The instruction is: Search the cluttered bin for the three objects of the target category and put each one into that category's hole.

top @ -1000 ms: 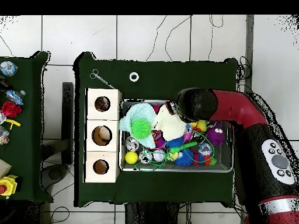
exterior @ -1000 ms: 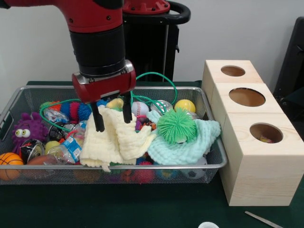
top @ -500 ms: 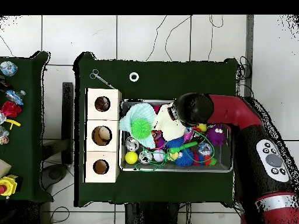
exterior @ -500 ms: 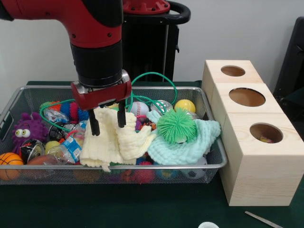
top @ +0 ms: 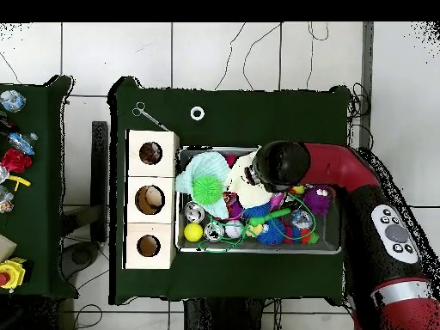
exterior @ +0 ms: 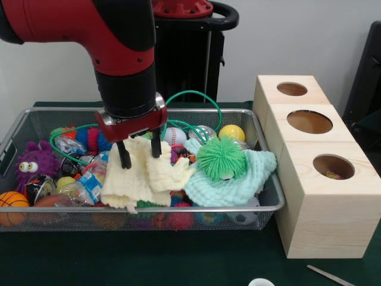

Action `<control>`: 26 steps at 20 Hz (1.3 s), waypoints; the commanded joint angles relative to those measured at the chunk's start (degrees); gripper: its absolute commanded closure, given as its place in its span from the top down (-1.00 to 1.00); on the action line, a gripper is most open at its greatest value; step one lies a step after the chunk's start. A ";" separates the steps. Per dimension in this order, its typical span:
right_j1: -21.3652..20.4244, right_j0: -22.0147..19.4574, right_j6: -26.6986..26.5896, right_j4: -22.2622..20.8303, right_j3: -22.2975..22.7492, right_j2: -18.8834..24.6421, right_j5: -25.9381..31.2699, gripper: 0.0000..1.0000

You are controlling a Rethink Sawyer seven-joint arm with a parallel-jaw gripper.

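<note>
A: What changed over the last second?

B: The red and black arm's gripper (exterior: 140,157) came down and shifted toward the bin's middle. Its two black fingers (exterior: 156,148) stood wide apart, tips pressed into the pale yellow waffle-weave cloth (exterior: 138,179), straddling a fold of it. No closure on it was visible yet.

A: Meaning for the task?

B: Likely a clearing move, lifting the cloth to expose what lay beneath. Nothing had gone into a hole in this stretch.

A: And the basket?

B: The wide shallow silver wire-mesh bin (exterior: 178,214) sat left of the three pale wooden boxes in the front view, crammed: a mint green cloth (exterior: 238,182) with a green spiky ball (exterior: 221,158) on it, a purple googly-eyed toy (exterior: 33,162), an orange mini basketball (exterior: 12,205), a green cord (exterior: 196,101).

A: The target hole?

B: The mid-sized round hole (exterior: 333,166) was in the nearest box, well apart from the gripper.
</note>
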 commanded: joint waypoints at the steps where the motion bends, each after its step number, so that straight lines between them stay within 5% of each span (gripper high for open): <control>1: 2.13 0.24 -3.47 -0.18 5.21 -0.72 8.64 1.00; 2: 2.11 -0.51 -4.34 -0.56 6.15 0.26 6.93 -1.00; 11: -4.07 -0.09 -0.48 -0.39 6.82 0.23 2.38 -1.00; 15: -8.57 0.61 -1.77 -0.66 4.48 -0.77 7.21 -1.00; 20: -14.14 0.30 -9.81 -2.34 1.35 -0.40 15.42 -1.00; 26: -16.68 -1.39 -15.45 -4.41 -1.50 0.28 21.39 -1.00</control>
